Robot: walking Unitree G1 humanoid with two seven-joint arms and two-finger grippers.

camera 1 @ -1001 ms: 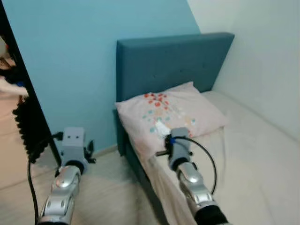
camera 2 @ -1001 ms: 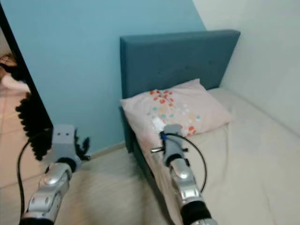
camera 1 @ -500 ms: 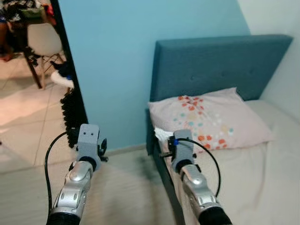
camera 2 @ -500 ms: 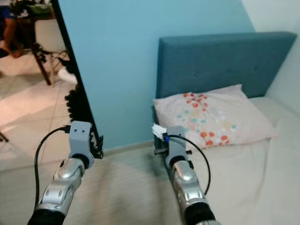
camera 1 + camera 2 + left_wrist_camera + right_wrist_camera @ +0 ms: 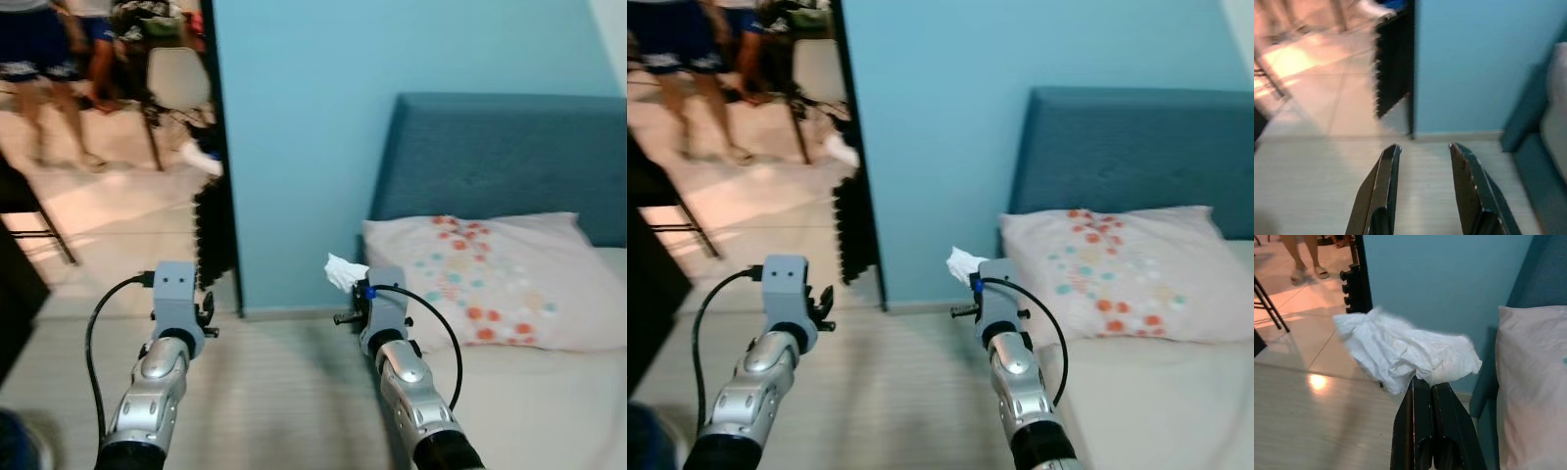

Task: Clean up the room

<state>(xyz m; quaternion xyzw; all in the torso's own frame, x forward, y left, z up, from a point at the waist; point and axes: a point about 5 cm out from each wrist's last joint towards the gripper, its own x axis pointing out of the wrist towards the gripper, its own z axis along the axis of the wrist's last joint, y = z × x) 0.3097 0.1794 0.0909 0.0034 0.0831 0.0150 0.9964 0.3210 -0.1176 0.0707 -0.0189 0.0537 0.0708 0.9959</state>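
Carrying crumpled white tissue pinched in closed right gripper; left gripper parted, empty; disposal pending.

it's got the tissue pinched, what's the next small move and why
Probably carry it onward toward the open doorway to look for a bin. The right tool is shut on the crumpled white tissue, held up beside the blue upholstered bed. The left tool is open and empty, and I see part of the bin at the lower left.
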